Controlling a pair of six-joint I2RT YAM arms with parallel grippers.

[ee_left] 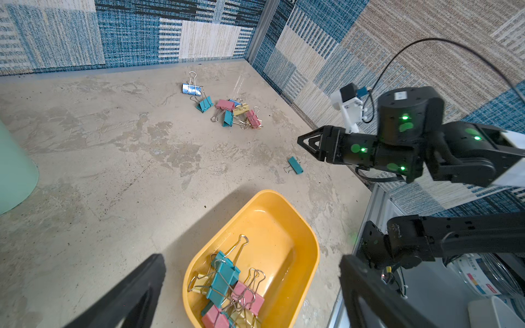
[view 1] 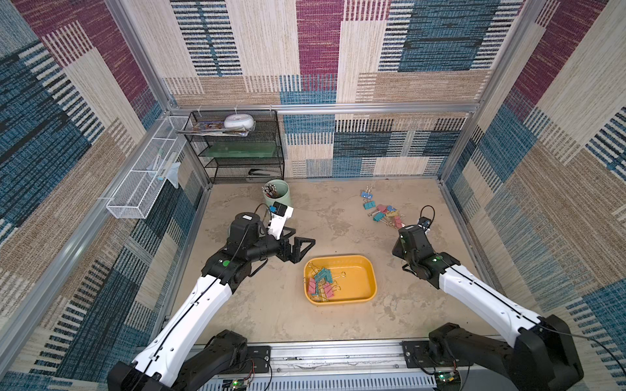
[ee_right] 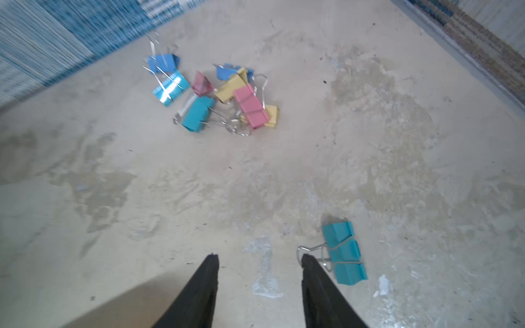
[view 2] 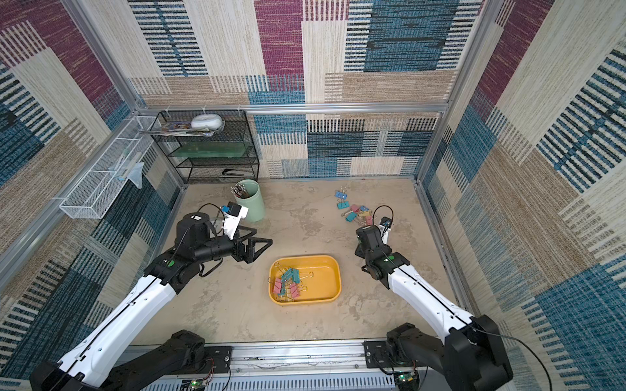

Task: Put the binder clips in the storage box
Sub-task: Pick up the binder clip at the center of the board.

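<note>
a: nearest the lens is the left arm (view 1: 189, 315), its white forearm rising from the near rail. where does it end?

b: at the left claw (view 1: 302, 238), held level above the tabletop (view 1: 257, 304) and pointing toward the middle. its jaws are spread wide with nothing in them. it hangs between the pen cup (view 1: 277, 193) and the storage box (view 1: 355, 279).

a: and the box?

b: it comes next to the right, near the front middle. a tangle of binder clips (view 1: 321, 281) is bunched at its left end, and the rest of its floor is bare.

a: what lies outside it?

b: further right and back there is a heap of clips (view 1: 384, 211) on the tabletop, and a lone teal clip (ee_right: 343, 252) closer in. in both top views the right wrist hides that one.

a: so the right arm is nearer?

b: far nearer. the right arm (view 1: 474, 287) reaches forward from the near right corner. the right claw (ee_right: 258, 257) tilts down toward the heap, jaws apart, only bare tabletop between them.

a: the teal clip isn't between them?

b: no. it lies just outside one finger (ee_right: 318, 289), with its long body running roughly along the fingers' line. its wire handles overlap that fingertip in the right wrist view, but whether they touch cannot be told. the grasp probably needs a small sidestep toward the clip.
</note>
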